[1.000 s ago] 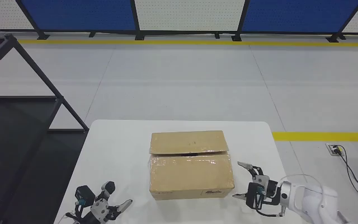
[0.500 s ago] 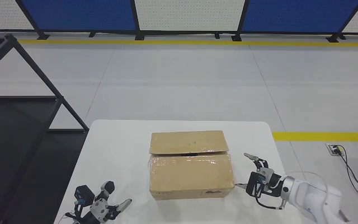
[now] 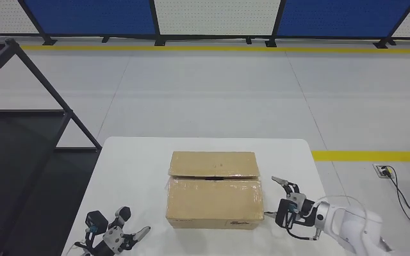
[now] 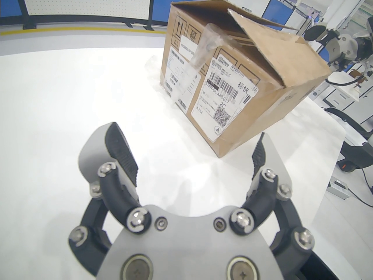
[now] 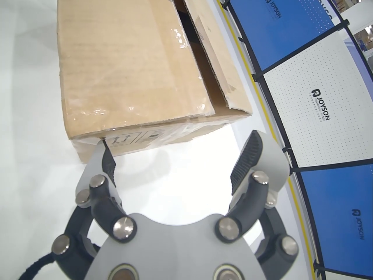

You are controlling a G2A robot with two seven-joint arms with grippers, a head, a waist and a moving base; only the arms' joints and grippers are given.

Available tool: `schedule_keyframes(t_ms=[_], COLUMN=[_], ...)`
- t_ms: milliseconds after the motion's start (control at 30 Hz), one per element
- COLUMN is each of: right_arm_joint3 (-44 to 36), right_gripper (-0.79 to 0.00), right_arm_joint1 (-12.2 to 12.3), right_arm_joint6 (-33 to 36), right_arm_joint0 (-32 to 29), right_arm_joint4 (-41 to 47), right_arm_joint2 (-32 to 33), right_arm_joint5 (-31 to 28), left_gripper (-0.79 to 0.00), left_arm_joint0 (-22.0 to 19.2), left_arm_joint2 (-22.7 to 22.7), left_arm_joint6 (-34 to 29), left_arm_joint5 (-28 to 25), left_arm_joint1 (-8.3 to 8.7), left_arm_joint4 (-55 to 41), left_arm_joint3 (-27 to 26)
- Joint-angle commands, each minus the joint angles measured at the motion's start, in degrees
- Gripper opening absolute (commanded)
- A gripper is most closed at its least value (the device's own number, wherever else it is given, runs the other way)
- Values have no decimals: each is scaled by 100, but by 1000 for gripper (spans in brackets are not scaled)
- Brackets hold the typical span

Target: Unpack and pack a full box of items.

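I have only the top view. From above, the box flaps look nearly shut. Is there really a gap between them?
Observer: Yes. The right wrist view shows a dark gap along the top of the box, between the flaps.
Operator: What is on the side facing the left claw?
Observer: White labels with barcodes, and a loose strip of clear tape hanging over them.
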Motion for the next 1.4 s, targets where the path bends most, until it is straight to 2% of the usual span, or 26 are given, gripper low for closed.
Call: schedule_keyframes(t_ms=[0,167,267,400,567,667,800,1067,1367], right_arm_joint3=[8,-32,-11,27,-121,-232,-323,-386,-427], right_gripper=[0,0,0,0,0,0,0,0,0], right_arm_joint1=[9,50,64,80,114,137,161,182,191], right_arm_joint6=[-99,-351,-498,-626,-732,-759,-778,-795,-788], right_arm_joint0=[5,-15,-78,-228,-489,-635,-784,-954,-1011], right_arm_joint4=[-47,-284,-262,-9,151,172,179,233,251], right_arm_joint2=[-4,12,126,422,783,968,1146,1340,1411], right_arm_joint5=[-54,-210,-19,344,600,637,634,653,655], left_gripper=[0,0,0,0,0,0,0,0,0], left_arm_joint0=[-17,-65,-82,-153,-310,-507,-810,-1151,-1311], left_arm_joint2=[8,33,30,13,78,272,568,1011,1181], left_arm_joint6=[-14,-77,-170,-478,-777,-942,-1015,-1053,-1142], left_arm_joint5=[1,60,288,1007,1934,2413,2783,2952,2924], left_arm_joint1=[-2,-10,-23,-54,-93,-131,-188,-262,-309], left_arm_joint4=[-7,-42,-143,-289,-26,227,476,959,1074], left_arm_joint3=[17,12,-20,-146,-393,-471,-391,-367,-316])
